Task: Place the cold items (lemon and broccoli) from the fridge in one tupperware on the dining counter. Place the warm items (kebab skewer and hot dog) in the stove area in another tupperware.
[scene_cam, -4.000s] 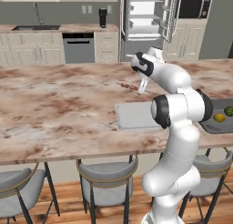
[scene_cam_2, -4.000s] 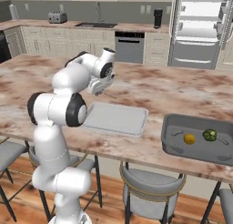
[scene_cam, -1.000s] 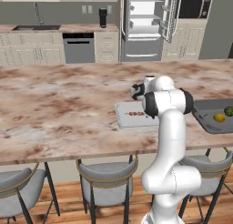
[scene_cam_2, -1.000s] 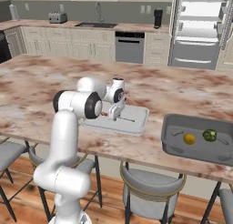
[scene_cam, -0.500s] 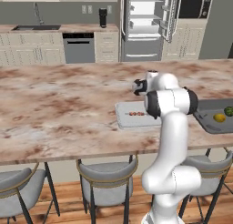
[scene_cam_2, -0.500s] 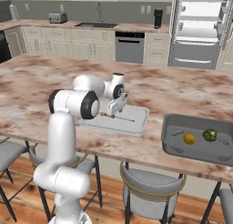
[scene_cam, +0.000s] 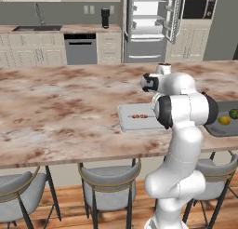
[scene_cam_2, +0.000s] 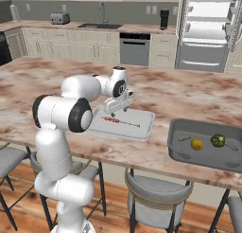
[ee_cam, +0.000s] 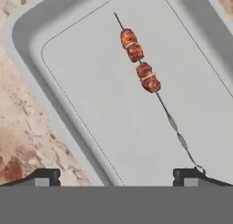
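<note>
While 1 kebab skewer (ee_cam: pixel 140 66) lies in another tupperware (ee_cam: pixel 86 100) — 1 lemon (scene_cam_2: pixel 196 144); 1 broccoli (scene_cam_2: pixel 217 140).

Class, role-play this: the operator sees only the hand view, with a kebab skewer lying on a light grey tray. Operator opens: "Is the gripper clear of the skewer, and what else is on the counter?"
Observer: The gripper hangs open just above the kebab skewer, holding nothing.
Operator: Any other container?
Observer: A dark grey tupperware sits apart from the light grey tray on the dining counter.
Operator: What's in it?
Observer: The lemon and broccoli, side by side.
</note>
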